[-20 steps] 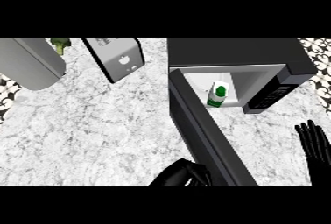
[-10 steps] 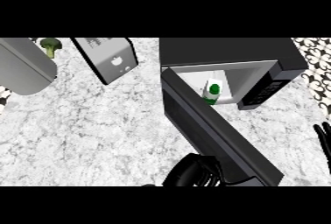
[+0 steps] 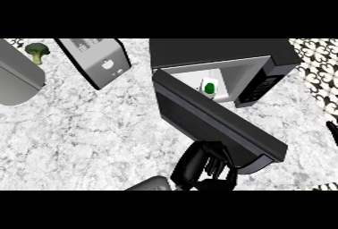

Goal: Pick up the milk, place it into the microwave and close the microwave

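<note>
Milk (image 3: 210, 87) already inside microwave (image 3: 218, 51), far right of bench (image 3: 86, 134). Left robot hand (image 3: 201, 163) holds nothing, fingers curled against door (image 3: 198, 112) near its free end. Push w/ curled fingers in a steady arc imo. Right robot hand (image 3: 333, 132): sliver at right edge, can't tell.

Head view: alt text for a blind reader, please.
A milk carton sits inside the microwave, whose door is open; the left hand is at the door's free end. The right hand barely shows at the right edge.
</note>
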Tool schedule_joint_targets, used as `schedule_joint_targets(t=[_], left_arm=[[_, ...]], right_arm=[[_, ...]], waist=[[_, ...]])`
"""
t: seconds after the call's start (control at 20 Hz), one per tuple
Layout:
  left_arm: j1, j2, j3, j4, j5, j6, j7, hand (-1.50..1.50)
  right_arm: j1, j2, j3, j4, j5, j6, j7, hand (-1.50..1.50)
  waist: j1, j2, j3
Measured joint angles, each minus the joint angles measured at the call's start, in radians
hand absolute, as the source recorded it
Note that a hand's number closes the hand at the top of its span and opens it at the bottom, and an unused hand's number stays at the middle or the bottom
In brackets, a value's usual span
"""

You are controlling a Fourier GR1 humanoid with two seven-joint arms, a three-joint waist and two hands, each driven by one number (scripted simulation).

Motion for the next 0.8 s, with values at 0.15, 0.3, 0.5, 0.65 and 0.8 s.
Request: schedule_joint_targets(t=[0.15,0.3,0.5,0.65,0.8], left_arm=[[-0.05,0.0,0.016,0.013,0.048,0.027,-0.022,1.5],[-0.1,-0.001,0.037,0.037,0.095,0.05,-0.03,1.5],[-0.164,-0.003,0.077,0.083,0.156,0.076,-0.034,1.5],[-0.208,-0.004,0.108,0.125,0.199,0.091,-0.031,1.5],[-0.244,-0.005,0.146,0.156,0.244,0.104,-0.042,1.5]], right_arm=[[-0.013,-0.032,0.003,-0.019,-0.028,0.042,0.016,-1.5],[-0.023,-0.057,0.004,-0.042,-0.053,0.07,0.034,-1.5],[-0.034,-0.076,0.007,-0.067,-0.093,0.096,0.052,-1.5],[-0.041,-0.088,0.004,-0.079,-0.123,0.112,0.061,-1.5],[-0.041,-0.095,0.01,-0.092,-0.149,0.125,0.073,-1.5]], waist=[[-0.021,0.006,0.0],[-0.046,0.011,-0.001],[-0.078,0.02,-0.001],[-0.102,0.028,0.0],[-0.122,0.035,-0.001]])
